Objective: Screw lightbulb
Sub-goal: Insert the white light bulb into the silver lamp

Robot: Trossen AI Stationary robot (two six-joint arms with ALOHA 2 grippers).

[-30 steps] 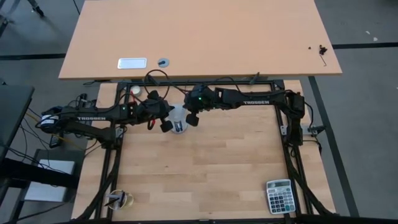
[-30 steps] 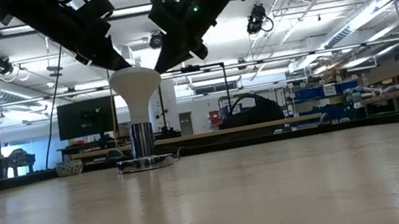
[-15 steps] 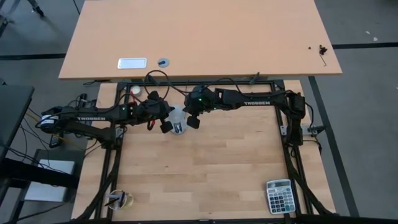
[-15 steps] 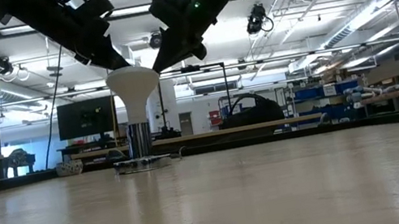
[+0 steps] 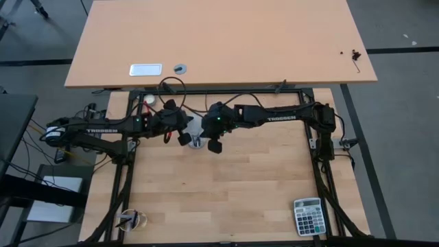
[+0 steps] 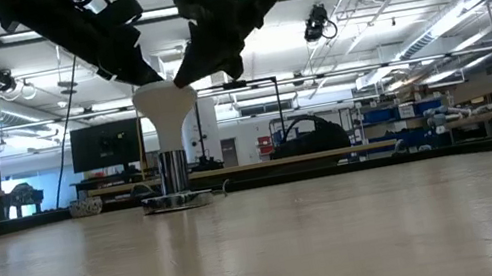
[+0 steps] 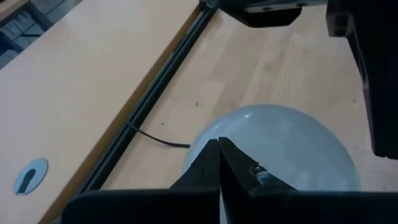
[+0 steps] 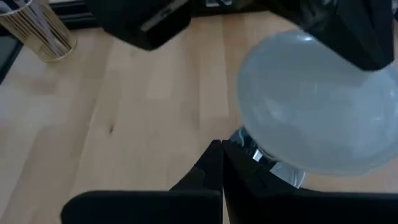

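The white cone-shaped lightbulb (image 6: 166, 106) stands upright, its wide face up and its narrow base in the round grey socket (image 6: 176, 201) on the table's far left part. It also shows in the high view (image 5: 196, 125). My left gripper (image 7: 219, 148) is shut, its tips over the left side of the bulb's face (image 7: 280, 143). My right gripper (image 8: 222, 149) is shut beside the bulb (image 8: 317, 106), on its right in the low view (image 6: 197, 69). My left gripper's shut fingertips (image 6: 150, 76) lie on the bulb's wide face at its left rim (image 6: 144, 91), slanting down from the table's left. The bulb stays upright in the socket. My right gripper's shut tips are by the bulb's right rim (image 6: 188, 87); whether they touch cannot be told.
A black cord (image 5: 171, 85) runs from the socket toward the far rail, well to the right of a small white ball (image 5: 149, 98). A gold-striped cup (image 5: 132, 219) stands at the near left corner and a calculator (image 5: 308, 216) at the near right. A second table (image 5: 274, 41) lies beyond.
My right gripper has moved toward the table's near edge, closing on the bulb's right side, and has turned about its wrist. The bulb stays upright in the socket.
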